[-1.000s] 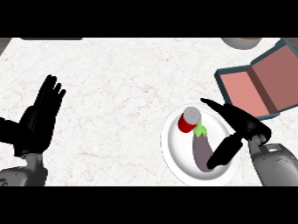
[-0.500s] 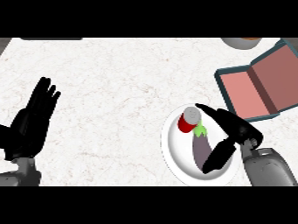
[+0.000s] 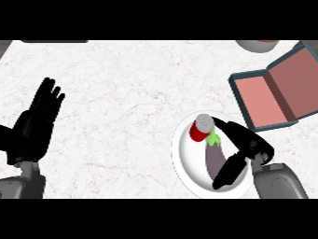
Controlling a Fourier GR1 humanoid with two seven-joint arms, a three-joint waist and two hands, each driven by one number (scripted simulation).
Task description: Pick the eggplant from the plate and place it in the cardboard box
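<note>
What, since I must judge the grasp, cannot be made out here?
Head view only:
eggplant: its right side, and whether it is gripped, are covered by the right hand.
cardboard box: its lid is cut by the right edge.
round vessel and dark object: mostly cut off at the top edge.

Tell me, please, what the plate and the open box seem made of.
Plate: probably glazed ceramic, plain smooth white; could be plastic. Box: likely matte cardboard, thin flat walls, dull pink inside, teal outside.
</note>
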